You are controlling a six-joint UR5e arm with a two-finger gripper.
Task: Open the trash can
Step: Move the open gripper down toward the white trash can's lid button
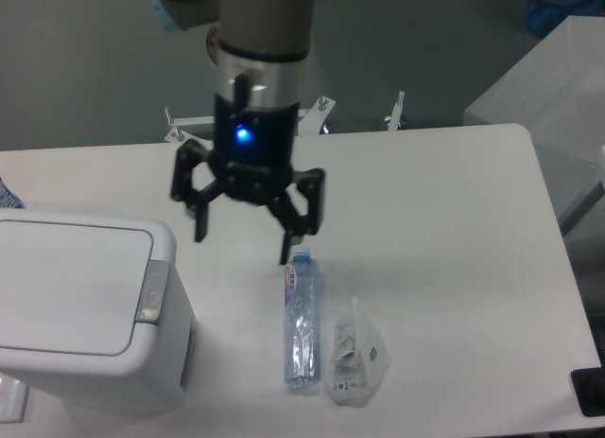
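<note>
White tabletop (435,201) fills most of the single fixed view, with grey floor beyond its far edge and another pale surface at the upper right.

At the lower left stands the trash can (90,315), a white boxy bin with rounded corners. Its flat lid (66,285) lies level and flush with the rim, so the can is closed. A grey push-button strip (151,291) sits on the rim at the lid's right edge, and nothing touches it.

The pincer (244,249) hangs above the tabletop near the middle of the view, up and to the right of the can and apart from it. Its two black fingers (200,220) are spread wide with nothing between them. A blue light glows on its body.

Just below the right fingertip lies a clear plastic bottle (302,324), on its side, cap toward the pincer. A crumpled clear wrapper (356,355) rests just beside it on the right.

By my reading, the task is at its start: the lid is not yet raised, and no contact with the button is made. What remains is to bring a fingertip leftward over the grey strip, press it down, and let the lid lift.
</note>
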